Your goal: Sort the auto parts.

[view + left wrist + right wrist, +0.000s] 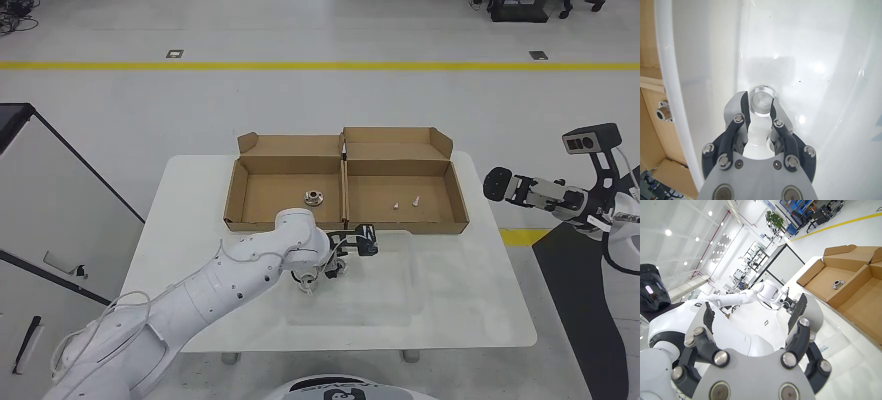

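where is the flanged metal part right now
In the top view the flanged metal part lies in the left compartment of the cardboard box, close to the divider; two small white parts sit in the right one.

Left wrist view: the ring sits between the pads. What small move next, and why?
Probably close the left gripper on the metal ring: its open pads flank the ring in the clear tray, so a squeeze should secure it.
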You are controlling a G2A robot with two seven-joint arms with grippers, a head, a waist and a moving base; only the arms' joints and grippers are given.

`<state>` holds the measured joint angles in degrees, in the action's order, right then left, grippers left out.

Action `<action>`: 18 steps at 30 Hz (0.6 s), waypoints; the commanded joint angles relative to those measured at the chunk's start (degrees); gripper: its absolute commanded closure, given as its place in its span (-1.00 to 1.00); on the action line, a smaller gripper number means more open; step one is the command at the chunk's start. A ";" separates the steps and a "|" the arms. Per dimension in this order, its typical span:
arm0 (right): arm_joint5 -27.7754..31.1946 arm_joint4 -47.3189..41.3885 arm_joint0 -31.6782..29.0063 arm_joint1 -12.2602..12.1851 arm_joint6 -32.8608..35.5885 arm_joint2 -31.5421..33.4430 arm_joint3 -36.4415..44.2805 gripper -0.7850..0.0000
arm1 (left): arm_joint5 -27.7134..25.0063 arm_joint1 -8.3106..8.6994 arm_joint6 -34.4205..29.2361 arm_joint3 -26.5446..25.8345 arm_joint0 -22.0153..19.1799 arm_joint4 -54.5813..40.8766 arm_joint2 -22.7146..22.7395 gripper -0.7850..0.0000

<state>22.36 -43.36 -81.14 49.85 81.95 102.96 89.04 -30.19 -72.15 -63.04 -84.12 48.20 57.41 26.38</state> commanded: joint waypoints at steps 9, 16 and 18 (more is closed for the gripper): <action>0.00 -0.01 0.00 0.00 0.00 0.00 0.00 -1.00 | -0.89 -0.06 -3.43 -1.27 0.40 -2.48 0.22 0.19; 0.00 -0.01 0.00 0.00 0.00 0.00 0.00 -1.00 | -0.36 -0.07 -5.38 -2.19 0.60 -5.29 0.68 0.29; 0.00 -0.01 0.00 0.00 0.00 0.00 0.00 -1.00 | -0.54 -0.21 -5.17 -1.67 0.23 -5.04 0.58 0.32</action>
<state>22.36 -43.36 -81.14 49.85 81.95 102.96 89.04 -30.61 -72.27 -68.39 -86.13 48.65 52.16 27.03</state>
